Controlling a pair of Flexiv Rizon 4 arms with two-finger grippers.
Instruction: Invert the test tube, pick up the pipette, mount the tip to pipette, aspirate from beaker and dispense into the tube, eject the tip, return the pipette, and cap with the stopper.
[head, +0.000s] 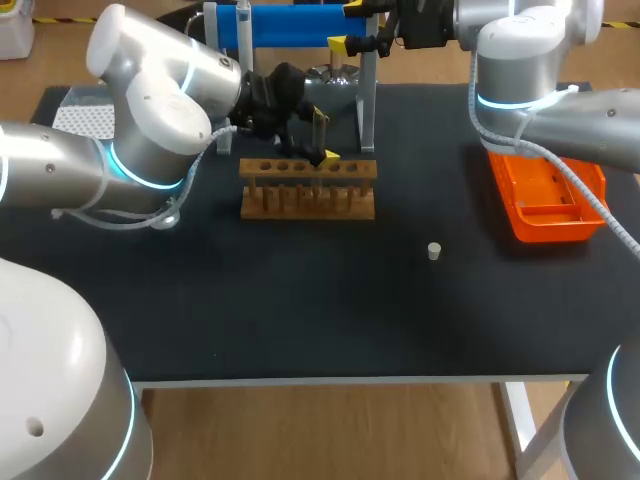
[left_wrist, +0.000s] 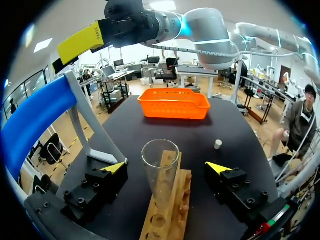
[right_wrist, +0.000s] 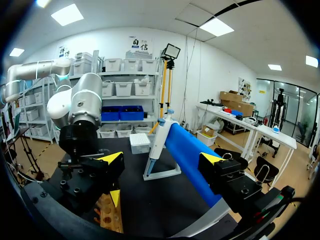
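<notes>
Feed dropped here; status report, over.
Left gripper open, straddling upright tube in rack. Right gripper open, pipette ahead on stand. Stopper loose on table. Nothing seen blocking.

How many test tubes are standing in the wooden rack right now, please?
1. The test tube stands mouth-up in the wooden rack, between the open fingers of the left gripper, which do not touch it. The rack's other holes look empty in the head view.
</notes>
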